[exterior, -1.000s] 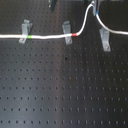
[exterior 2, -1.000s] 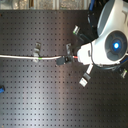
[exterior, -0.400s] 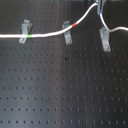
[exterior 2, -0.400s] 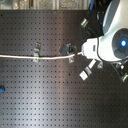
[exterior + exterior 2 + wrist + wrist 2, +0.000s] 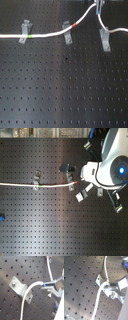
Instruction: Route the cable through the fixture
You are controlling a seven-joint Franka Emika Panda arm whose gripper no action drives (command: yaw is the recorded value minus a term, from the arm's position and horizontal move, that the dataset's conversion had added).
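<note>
In the first exterior view, the cable [image 5: 47, 35] runs from the left edge across the dark perforated bench [image 5: 60, 90], past two metal clips [image 5: 23, 32], rising rightward to the claw [image 5: 98, 7], which pinches it above a third clip [image 5: 105, 39].

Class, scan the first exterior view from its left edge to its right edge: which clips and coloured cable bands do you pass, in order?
Left clip → green band → middle clip → red band → blue band → right clip.

White cable [image 5: 47, 35] with green, red and blue bands; black perforated board [image 5: 60, 90].
</note>
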